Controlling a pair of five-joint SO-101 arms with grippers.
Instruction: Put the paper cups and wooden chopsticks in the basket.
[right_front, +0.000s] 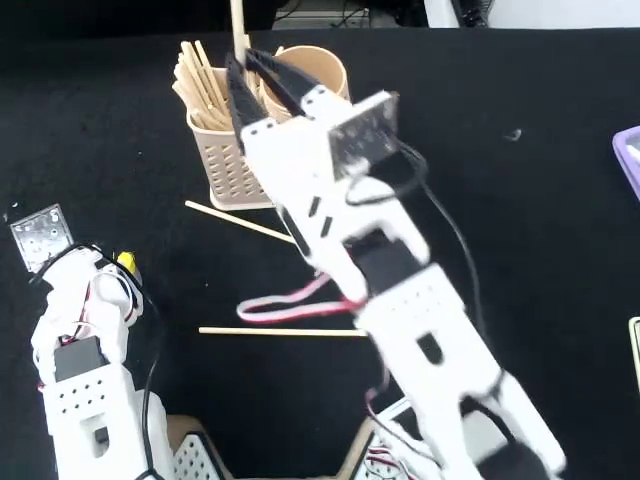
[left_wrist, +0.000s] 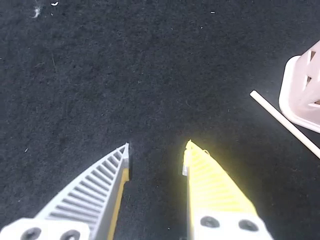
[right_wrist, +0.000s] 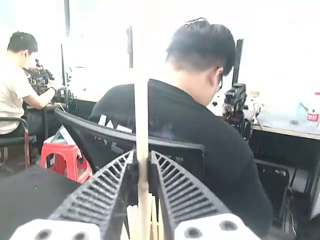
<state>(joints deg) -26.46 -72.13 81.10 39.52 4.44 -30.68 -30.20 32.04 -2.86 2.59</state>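
While my right jaws pinch the pale wooden chopstick (right_wrist: 141, 100) upright above the beige slotted plastic basket (right_front: 228, 165), upper centre, I'd lower straight, then release; left jaws hang open, lower left, over the black surface (right_front: 520, 220).

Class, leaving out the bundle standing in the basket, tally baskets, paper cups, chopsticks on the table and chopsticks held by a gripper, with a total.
basket: 1
paper cup: 1
chopsticks on the table: 2
chopstick in the right gripper: 1
Total: 5
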